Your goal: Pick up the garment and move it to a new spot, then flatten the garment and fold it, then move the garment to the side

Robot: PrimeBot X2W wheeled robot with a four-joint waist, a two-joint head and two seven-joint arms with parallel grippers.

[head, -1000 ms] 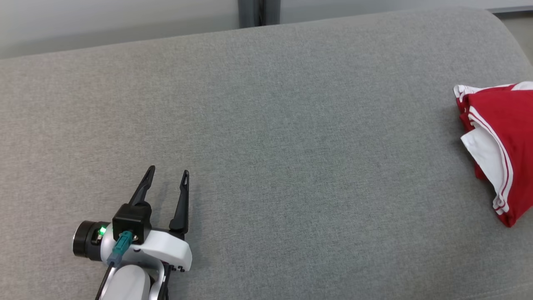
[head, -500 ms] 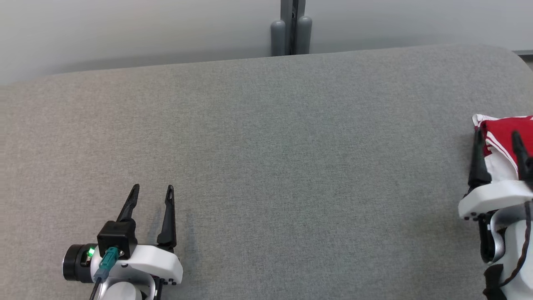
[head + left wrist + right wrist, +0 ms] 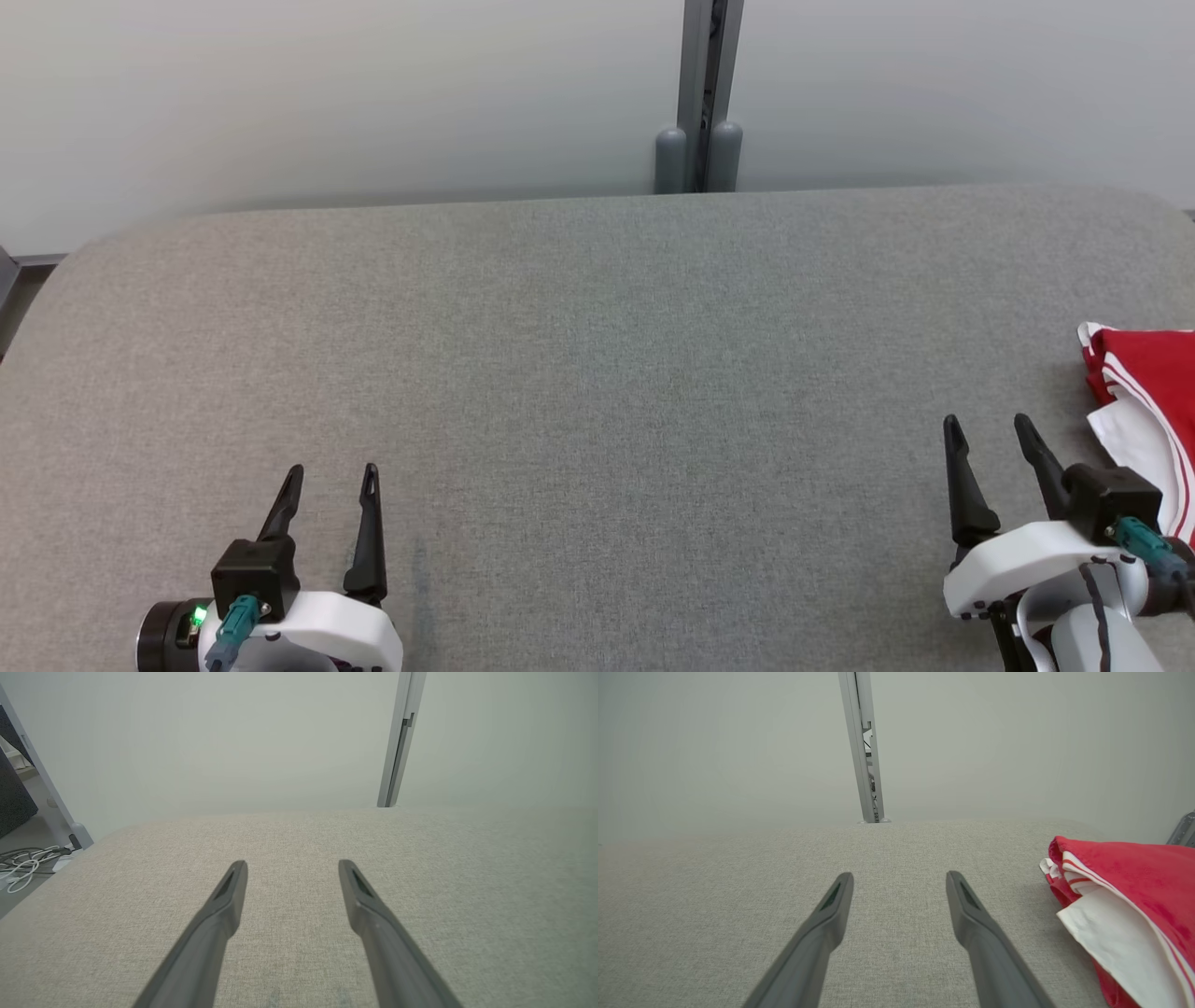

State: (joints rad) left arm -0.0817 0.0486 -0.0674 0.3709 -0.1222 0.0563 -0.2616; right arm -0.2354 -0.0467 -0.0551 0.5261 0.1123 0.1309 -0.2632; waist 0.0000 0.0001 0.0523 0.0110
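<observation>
Shirt (image 3: 1144, 373): folded, red and white, at right edge of grey cushion (image 3: 597, 355).
My left claw (image 3: 333, 471): spread, empty, near left.
My right claw (image 3: 987, 423): spread, empty, just left of shirt.

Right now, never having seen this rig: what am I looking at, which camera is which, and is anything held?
Three cameras, one robot. The wide picture is from its head, looking down at a grey padded surface. The left gripper and right gripper are the two-fingered claws at its bottom corners. The other two pictures come from a camera on each wrist, looking along that arm's fingers. A folded red-and-white garment lies at the right edge, beside the right gripper, apart from its fingers. Both grippers are open and hold nothing.
</observation>
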